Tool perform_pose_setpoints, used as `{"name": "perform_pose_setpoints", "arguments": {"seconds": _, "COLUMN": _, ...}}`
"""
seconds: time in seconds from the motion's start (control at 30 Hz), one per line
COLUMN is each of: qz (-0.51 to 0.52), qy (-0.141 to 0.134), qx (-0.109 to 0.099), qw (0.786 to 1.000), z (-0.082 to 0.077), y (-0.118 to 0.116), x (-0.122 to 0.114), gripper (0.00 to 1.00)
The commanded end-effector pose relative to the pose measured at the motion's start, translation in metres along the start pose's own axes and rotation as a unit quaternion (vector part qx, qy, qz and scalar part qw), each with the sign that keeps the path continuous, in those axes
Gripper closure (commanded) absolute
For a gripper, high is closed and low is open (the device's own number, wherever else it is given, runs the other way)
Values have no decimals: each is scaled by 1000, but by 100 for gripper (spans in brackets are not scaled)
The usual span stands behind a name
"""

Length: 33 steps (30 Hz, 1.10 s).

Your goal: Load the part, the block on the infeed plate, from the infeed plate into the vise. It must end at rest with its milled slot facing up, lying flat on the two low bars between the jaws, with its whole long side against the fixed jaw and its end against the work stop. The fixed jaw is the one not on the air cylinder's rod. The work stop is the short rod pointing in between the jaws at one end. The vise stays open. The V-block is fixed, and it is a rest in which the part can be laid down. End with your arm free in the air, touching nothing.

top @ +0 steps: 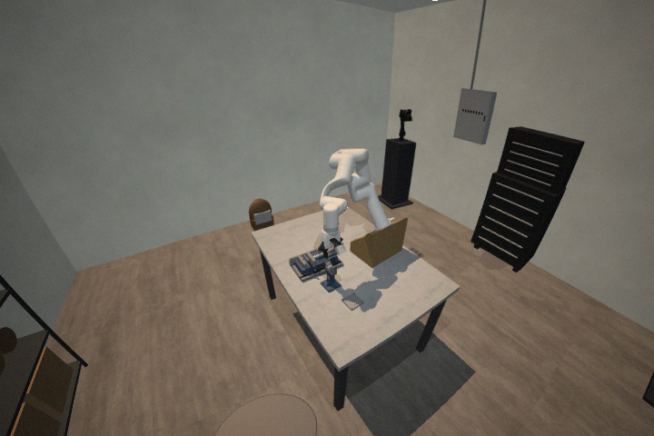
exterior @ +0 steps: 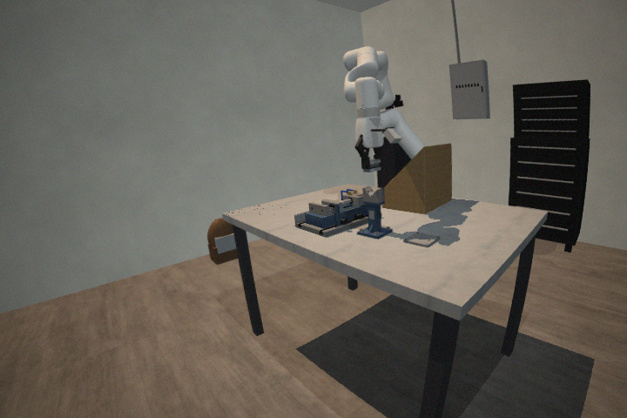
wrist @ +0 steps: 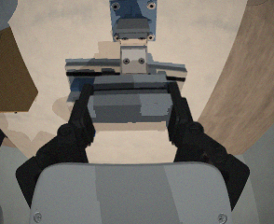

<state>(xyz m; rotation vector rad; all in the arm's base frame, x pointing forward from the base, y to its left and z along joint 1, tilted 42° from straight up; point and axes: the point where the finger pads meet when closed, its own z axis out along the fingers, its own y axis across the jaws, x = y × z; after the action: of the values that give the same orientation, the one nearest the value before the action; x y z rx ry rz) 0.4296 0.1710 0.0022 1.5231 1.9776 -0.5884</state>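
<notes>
My gripper is shut on the grey block, the part, gripping it by its two ends. It hangs in the air above the vise, well clear of it; the gripper also shows in the exterior view and the top view. In the wrist view the vise lies straight below the part, and the blue V-block lies beyond it. The V-block stands just right of the vise. The infeed plate lies empty on the table, further right. I cannot tell which way the part's slot faces.
A brown wedge-shaped box stands on the table behind the vise, close to the arm. The table's near edge is in front of the vise. A black drawer cabinet and a wall box are far off.
</notes>
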Motion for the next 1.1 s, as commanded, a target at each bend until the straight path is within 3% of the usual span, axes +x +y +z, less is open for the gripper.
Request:
{"name": "perform_pose_setpoints", "arguments": {"seconds": 0.0, "qz": 0, "qy": 1, "qx": -2, "qw": 1000, "z": -2, "y": 1, "x": 1, "gripper": 100}}
{"name": "perform_pose_setpoints", "arguments": {"seconds": 1.07, "qz": -1, "qy": 14, "qx": -2, "qw": 1000, "z": -1, "y": 2, "x": 0, "gripper": 100}}
